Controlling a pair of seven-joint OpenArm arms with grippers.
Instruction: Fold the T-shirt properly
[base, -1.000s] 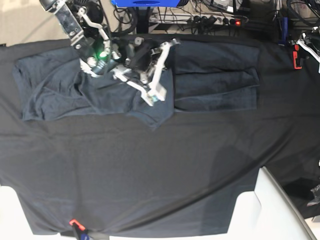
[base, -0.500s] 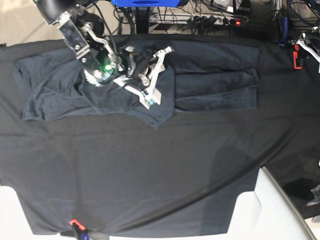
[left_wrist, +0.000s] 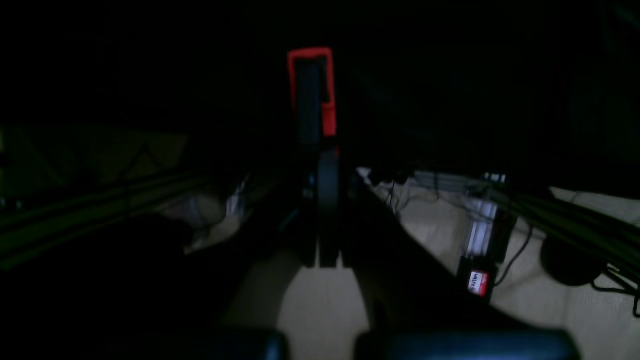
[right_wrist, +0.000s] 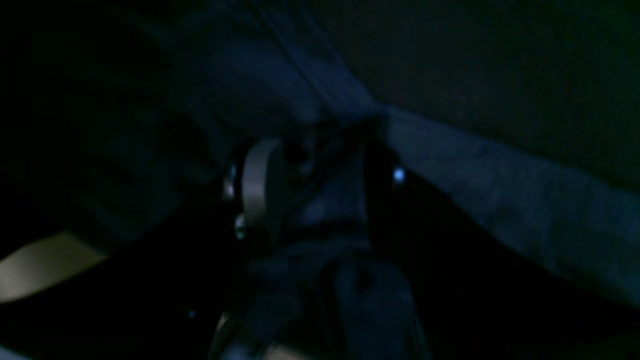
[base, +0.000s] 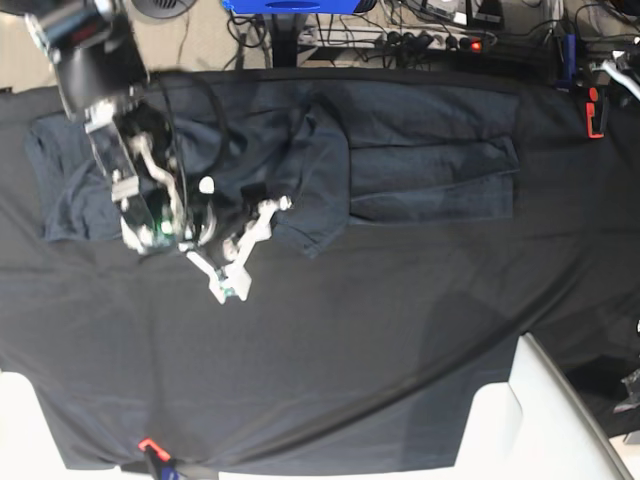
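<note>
The T-shirt (base: 420, 165) lies spread along the back of the table in the base view, slate-grey, with flat folds on its right half and rumpled cloth on its left. My right gripper (base: 255, 250) hovers at the shirt's front edge, left of the middle. Its white fingers (base: 228, 290) stand apart, open. In the dark, blurred right wrist view, bluish T-shirt cloth (right_wrist: 475, 200) lies beyond the right gripper (right_wrist: 320, 155); nothing clearly gripped shows. My left gripper (base: 597, 110) rests at the back right corner, and in its wrist view the left gripper (left_wrist: 320, 125) has dark fingers pressed together, shut.
A black cloth (base: 330, 360) covers the whole table. A white slanted object (base: 530, 420) sits at the front right and a red clamp (base: 150, 446) at the front edge. A power strip and cables (base: 430, 40) run behind the table.
My right arm swung from the shirt's back middle down toward the front left. Its fingers went from shut to open, and the shirt's middle section still lies rumpled.
</note>
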